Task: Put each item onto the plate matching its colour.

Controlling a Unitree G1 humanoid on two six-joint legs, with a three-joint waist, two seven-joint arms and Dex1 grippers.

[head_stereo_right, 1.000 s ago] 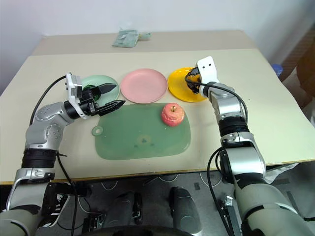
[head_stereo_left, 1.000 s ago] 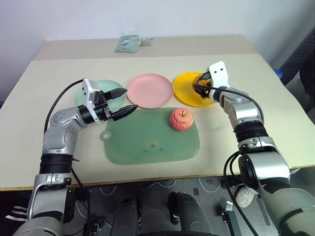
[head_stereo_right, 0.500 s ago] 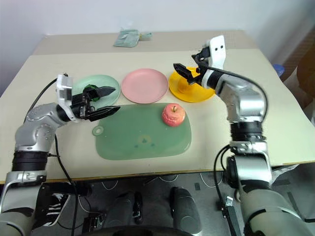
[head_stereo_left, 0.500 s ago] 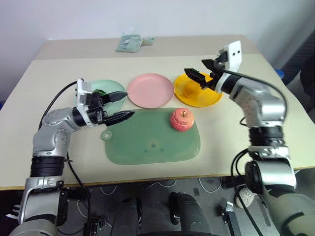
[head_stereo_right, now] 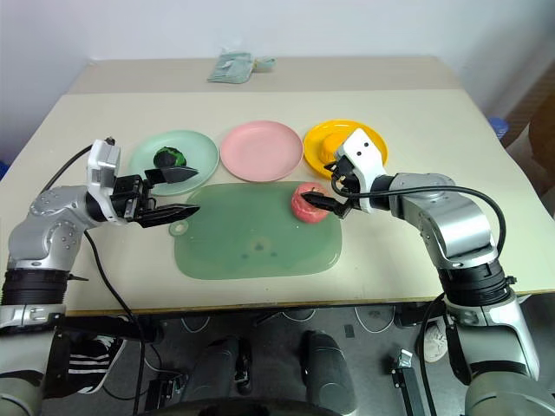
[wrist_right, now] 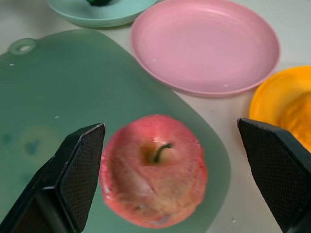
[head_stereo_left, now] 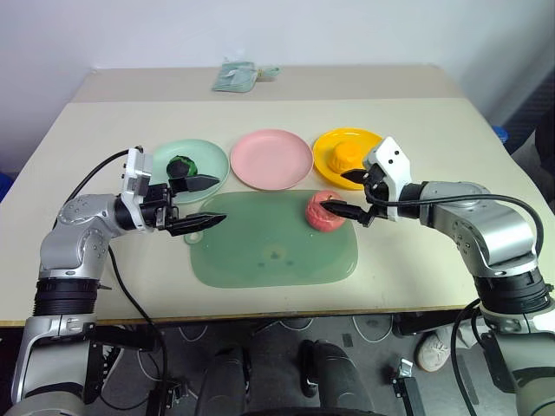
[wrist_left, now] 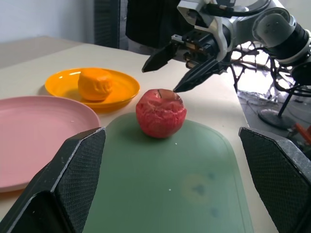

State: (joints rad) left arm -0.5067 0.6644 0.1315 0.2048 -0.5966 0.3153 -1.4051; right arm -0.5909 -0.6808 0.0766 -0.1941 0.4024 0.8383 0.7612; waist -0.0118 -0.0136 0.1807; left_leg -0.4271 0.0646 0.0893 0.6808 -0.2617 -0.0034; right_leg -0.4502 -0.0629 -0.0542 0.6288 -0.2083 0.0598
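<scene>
A beige table [head_stereo_left: 78, 165] stood against a pale wall [head_stereo_left: 260, 30]. A translucent green mat [head_stereo_left: 260, 256] lay flat near its front edge, with a small ring-shaped tab at its left end and two faint dark smudges near the middle. At the back of the table, well apart from the mat, sat a small pale green cloth [head_stereo_left: 236, 74], crumpled. Cables [head_stereo_left: 286, 325] trailed across the floor below the front edge.

A beige table [head_stereo_left: 95, 286] carries three plates [head_stereo_left: 273, 159], a green mat [head_stereo_left: 274, 251], a cloth [head_stereo_left: 235, 76].
</scene>
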